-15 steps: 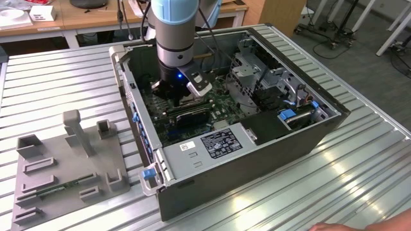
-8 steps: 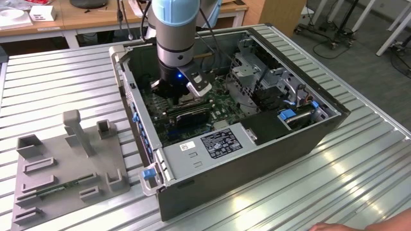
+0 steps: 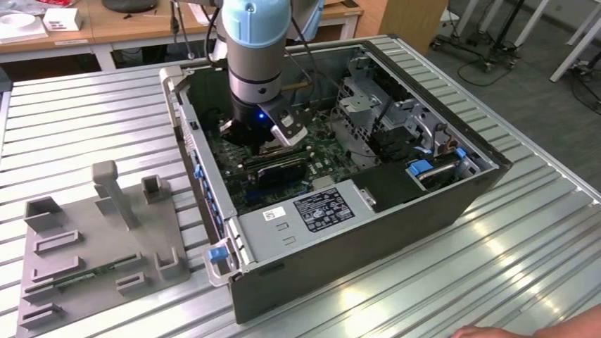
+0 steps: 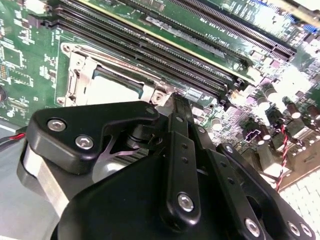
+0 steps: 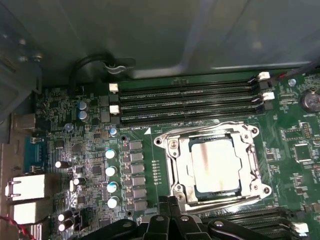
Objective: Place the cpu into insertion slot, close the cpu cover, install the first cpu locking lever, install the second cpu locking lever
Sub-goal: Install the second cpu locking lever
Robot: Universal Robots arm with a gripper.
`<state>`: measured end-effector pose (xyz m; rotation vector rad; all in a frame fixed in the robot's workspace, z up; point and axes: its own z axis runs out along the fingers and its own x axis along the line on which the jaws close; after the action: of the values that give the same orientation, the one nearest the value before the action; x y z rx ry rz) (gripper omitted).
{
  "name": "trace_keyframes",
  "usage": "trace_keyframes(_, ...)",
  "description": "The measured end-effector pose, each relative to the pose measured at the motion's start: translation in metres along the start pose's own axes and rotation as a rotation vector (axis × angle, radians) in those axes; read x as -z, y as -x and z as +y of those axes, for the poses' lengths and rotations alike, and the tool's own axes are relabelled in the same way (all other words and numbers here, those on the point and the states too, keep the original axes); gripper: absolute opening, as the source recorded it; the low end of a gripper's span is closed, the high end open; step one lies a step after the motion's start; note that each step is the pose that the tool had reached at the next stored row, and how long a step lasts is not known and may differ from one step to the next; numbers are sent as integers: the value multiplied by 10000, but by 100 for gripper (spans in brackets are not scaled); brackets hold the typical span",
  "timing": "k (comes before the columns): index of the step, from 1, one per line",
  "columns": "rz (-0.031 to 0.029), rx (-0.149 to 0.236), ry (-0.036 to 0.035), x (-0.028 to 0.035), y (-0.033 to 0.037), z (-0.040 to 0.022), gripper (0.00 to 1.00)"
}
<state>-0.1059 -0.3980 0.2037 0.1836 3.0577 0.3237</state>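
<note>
Inside the open computer case, which lay on its side on the ribbed metal bench, the arm reached down over the green circuit board. At the board's middle, the insertion slot held the cpu, its dull silver top showing through the square cut-out of the cpu cover, which lay flat around it. In the first wrist view the black hand sat just beside the slot's edge, close to one of the two banks of long black memory slots. In the second wrist view the hand came to a narrow tip at the slot's rim; its fingers were shut and gripped nothing. Beside the case a grey fixture tray held a small green card.
</note>
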Motion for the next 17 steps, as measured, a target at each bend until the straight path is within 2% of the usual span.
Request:
trace_keyframes(4,18,-12,166,-30,-9,-6,11)
trace_keyframes(6,22,-16,214,-45,-10,-8,11)
trace_keyframes(11,26,-15,215,-60,-10,-10,11)
trace_keyframes(14,25,-15,217,-29,-3,-2,11)
trace_keyframes(17,22,-13,177,7,20,12,11)
